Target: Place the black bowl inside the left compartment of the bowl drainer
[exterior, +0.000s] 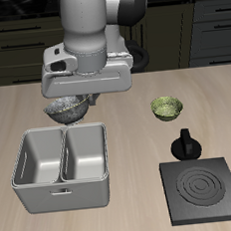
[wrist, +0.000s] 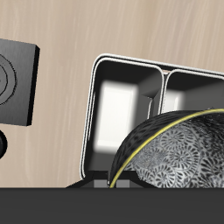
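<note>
- The bowl drainer (exterior: 60,166) sits toward the table's front edge, a grey tub split by a central divider into two deep bins, both showing bare metal floors.
- The left compartment (exterior: 86,152), by the task's wording, is judged to be the bin nearer the green bowl and the stove plate; that reading is worth confirming before lowering anything.
- The black bowl (exterior: 67,111) hangs off the table, just behind the drainer's back rim and not yet over either bin; the wrist view shows its speckled inside and yellow-edged rim close against the camera.
- The gripper (exterior: 74,99) is pinching the black bowl by its rim, judging from how the bowl hangs tilted beneath it; the fingers themselves are partly hidden by the arm's body.
- To do this step well, carry the bowl forward and across until it sits centred over the target bin, clear of the divider and back wall, then descend straight and release low so it does not bounce or tip.
- The green bowl (exterior: 167,108) stands well apart, farther back on the table.
- The black stove knob (exterior: 186,144) rests just behind the stove plate (exterior: 205,189), both outside the likely path.
</note>
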Robot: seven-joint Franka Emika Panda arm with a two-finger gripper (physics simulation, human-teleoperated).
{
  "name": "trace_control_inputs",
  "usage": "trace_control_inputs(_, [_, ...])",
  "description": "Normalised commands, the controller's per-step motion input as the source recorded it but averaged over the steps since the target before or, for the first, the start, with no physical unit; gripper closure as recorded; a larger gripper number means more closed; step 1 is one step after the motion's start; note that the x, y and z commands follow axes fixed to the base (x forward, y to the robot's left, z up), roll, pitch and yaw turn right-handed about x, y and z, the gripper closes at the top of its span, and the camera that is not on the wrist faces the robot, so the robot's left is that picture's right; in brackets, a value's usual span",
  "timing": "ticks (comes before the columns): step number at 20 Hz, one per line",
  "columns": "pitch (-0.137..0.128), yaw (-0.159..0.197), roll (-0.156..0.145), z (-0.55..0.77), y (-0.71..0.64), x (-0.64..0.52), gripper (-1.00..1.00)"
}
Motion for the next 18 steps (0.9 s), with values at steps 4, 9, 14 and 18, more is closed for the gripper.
trace_control_inputs(4, [0.039,0.024,0.028,-0.34,0.07,0.02,1.00])
trace_control_inputs(9, [0.060,0.005,0.046,-0.55,0.18,-0.03,1.00])
trace_control_inputs(14, [0.028,0.001,0.007,-0.26,0.11,0.02,1.00])
trace_control_inputs(18, [0.029,-0.016,0.009,-0.19,0.01,0.03,1.00])
